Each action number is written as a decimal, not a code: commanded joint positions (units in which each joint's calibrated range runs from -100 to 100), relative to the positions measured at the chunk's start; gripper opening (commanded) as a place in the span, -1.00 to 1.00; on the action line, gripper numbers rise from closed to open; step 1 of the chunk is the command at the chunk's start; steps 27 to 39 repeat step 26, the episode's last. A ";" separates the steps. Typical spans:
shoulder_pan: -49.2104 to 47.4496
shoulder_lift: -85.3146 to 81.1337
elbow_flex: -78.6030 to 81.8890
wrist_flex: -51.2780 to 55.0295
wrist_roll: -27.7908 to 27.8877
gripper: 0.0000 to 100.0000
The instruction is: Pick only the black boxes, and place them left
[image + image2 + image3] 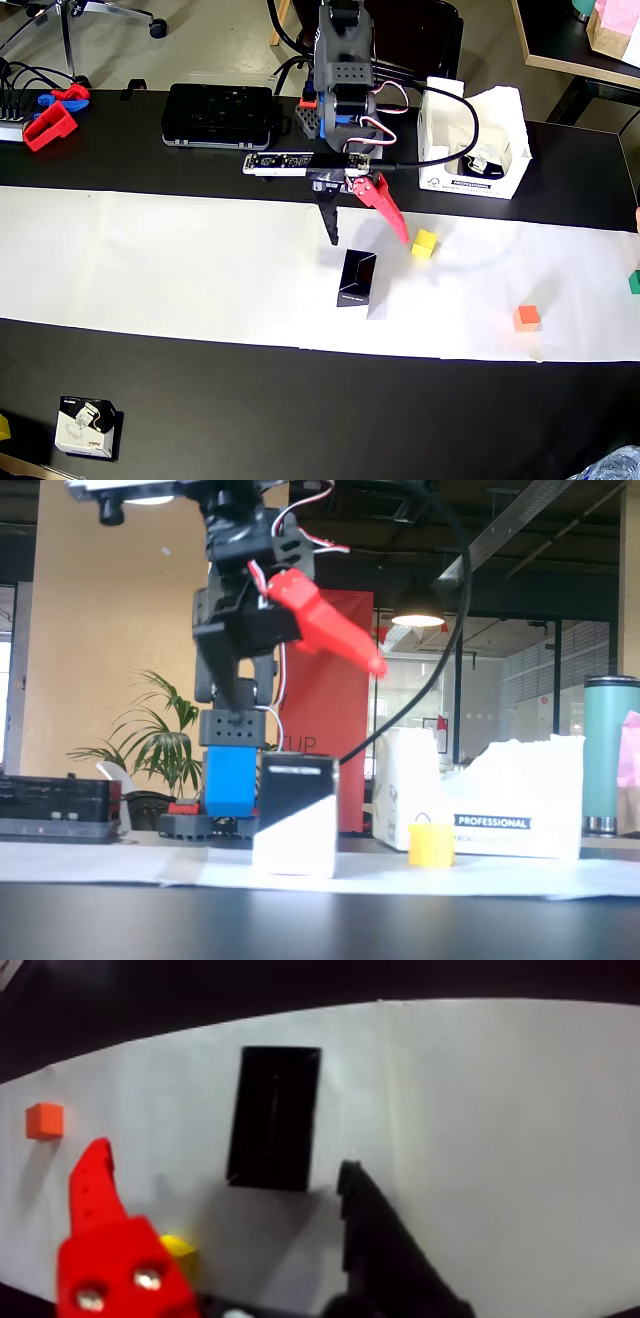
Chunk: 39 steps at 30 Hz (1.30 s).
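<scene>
Second black box (88,426): seen at the near left corner of the dark tabletop (300,410) in the overhead view, well apart from the arm.
Orange cube (527,318): seen on the white paper strip (150,270), toward its near edge and to the right in the overhead view.
Black box (357,279): stood upright on the paper strip, just in front of the fingers; nothing is seen touching it.
Yellow cube (424,244): seen just right of the black box in the overhead view, apart from it.
Gripper (372,239): held above the paper; its red and black fingers (93,1188) are spread apart, with nothing between them.
White carton (478,150): set open-topped on the dark tabletop beyond the paper.
</scene>
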State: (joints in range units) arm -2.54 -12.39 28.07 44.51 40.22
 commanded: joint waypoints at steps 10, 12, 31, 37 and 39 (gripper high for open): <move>4.23 1.28 -7.50 -0.79 -0.54 -0.10; 6.13 1.28 -7.50 -0.79 -0.17 -0.10; -6.25 1.36 -9.10 -0.79 -0.01 -0.10; -6.25 1.36 -9.10 -0.79 -0.01 -0.10; -6.25 1.36 -9.10 -0.79 -0.01 -0.10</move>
